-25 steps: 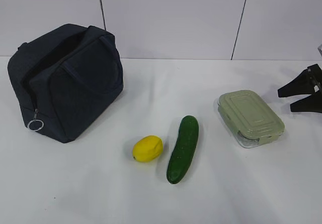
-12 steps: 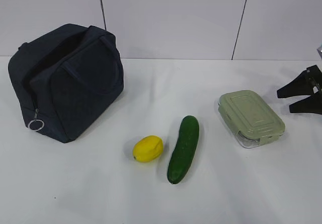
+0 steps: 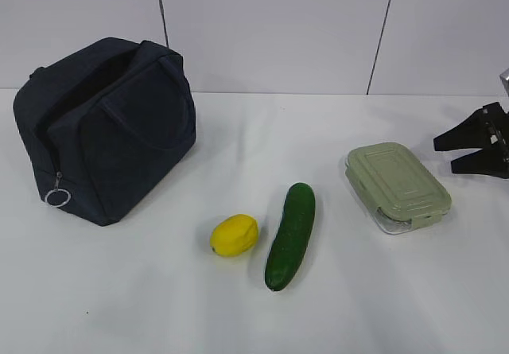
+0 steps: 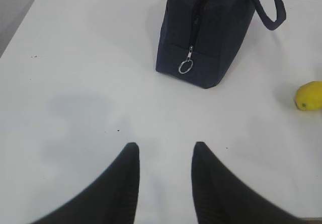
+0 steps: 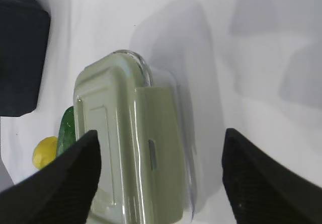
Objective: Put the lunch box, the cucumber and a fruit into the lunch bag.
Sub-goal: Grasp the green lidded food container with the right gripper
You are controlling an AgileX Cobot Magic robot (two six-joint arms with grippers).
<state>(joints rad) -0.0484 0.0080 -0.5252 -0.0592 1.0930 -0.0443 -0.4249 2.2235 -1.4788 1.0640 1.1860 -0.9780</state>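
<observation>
Sitting on the white table (image 3: 238,314) at the right middle of the side picture: lunch box (image 3: 398,187), clear, with a pale green lid snapped on. Lying flat, touched by nothing. Seen again in the right wrist picture (image 5: 133,143), low and left of the middle, between the two black tips, a bit nearer the left tip.

Lying left of the lunch box, in the lower middle of the side picture: cucumber (image 3: 290,235), long and dark green, pointing up and a little to the right. Just a small green bit of it peeking out at the left edge of the right wrist picture (image 5: 66,131).

Resting just beside the cucumber, on its left, not touching: little yellow fruit (image 3: 234,235). Showing too at the right edge of the left wrist picture (image 4: 309,95) and at the lower left of the right wrist picture (image 5: 44,152).

Standing at the upper left of the side picture: dark blue lunch bag (image 3: 103,131), top unzipped and gaping, handles up, silver ring (image 3: 56,197) hanging at its lower left corner. Well apart from the food.

Hanging at the far right edge, near the lunch box: right gripper (image 3: 445,152), tips spread wide, holding nothing.

Floating over bare table at the bottom of the left wrist picture: left gripper (image 4: 163,151), tips a narrow way apart, holding nothing.
</observation>
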